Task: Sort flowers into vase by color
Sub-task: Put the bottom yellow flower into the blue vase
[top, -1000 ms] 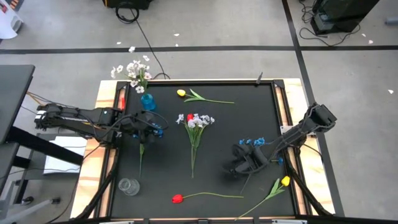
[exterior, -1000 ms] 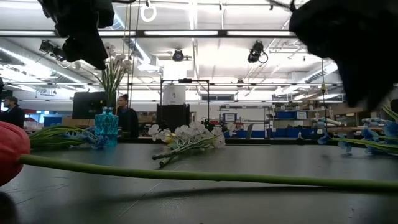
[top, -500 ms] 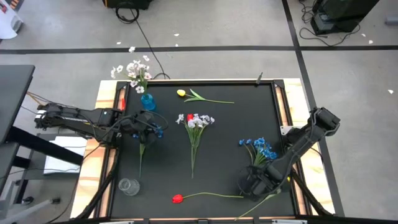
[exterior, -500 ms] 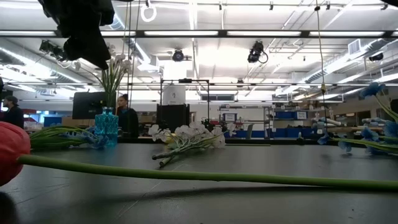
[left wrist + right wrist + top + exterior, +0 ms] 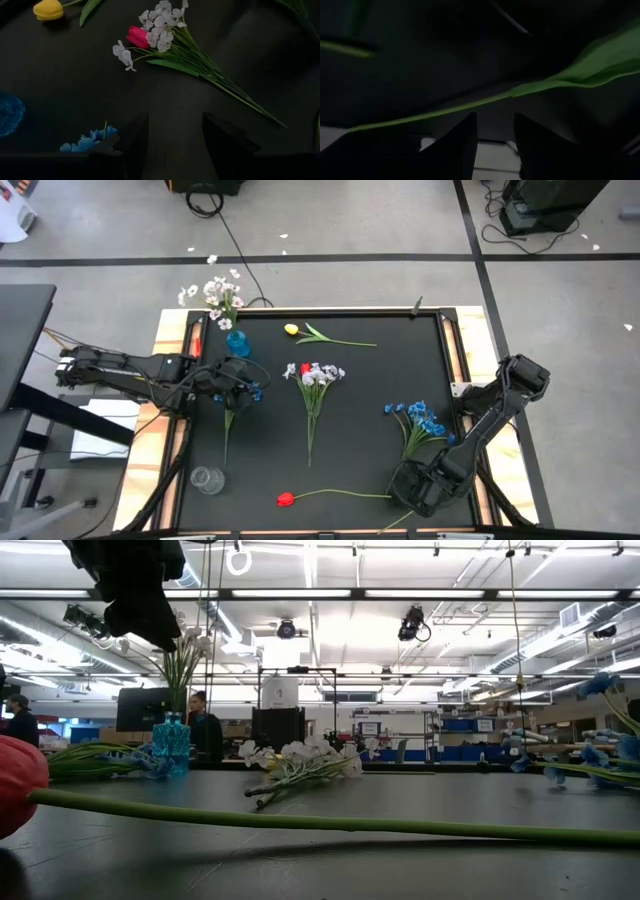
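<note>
My left gripper hangs open over the table's left side. A blue spray lies just beside one finger, and its stem runs toward the near edge. My right gripper is open near the near right corner, above the stem and leaf of a tulip whose bloom is hidden under the arm. A white spray with a red tulip lies in the middle, a yellow tulip far back, a red tulip near, and a second blue spray on the right.
A blue vase holding white blossoms stands at the far left corner. A clear glass vase stands at the near left. The black mat has a wooden frame. People show in the room behind the table.
My right gripper has swung from over the right blue spray toward the near edge, stopping above the tulip stem at the near right corner. It has left the low view. The blue spray now lies uncovered on the mat.
</note>
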Tool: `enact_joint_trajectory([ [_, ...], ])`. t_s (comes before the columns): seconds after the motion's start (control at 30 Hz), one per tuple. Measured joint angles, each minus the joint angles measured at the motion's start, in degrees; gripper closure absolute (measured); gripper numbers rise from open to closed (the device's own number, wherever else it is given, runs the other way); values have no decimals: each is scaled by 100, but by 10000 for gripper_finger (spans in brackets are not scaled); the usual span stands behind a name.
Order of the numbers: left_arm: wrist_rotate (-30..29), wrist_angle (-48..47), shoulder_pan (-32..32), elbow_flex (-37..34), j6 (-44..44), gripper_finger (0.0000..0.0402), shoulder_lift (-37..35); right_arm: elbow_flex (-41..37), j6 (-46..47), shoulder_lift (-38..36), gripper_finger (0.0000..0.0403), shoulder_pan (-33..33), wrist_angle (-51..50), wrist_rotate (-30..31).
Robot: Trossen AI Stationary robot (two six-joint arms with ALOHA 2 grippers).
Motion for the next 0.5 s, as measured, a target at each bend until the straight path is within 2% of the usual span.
enact_joint_trajectory([
  [0.5,-128,22,7,0,-669,212,0,-852,0,-7,266,74,1066,84],
])
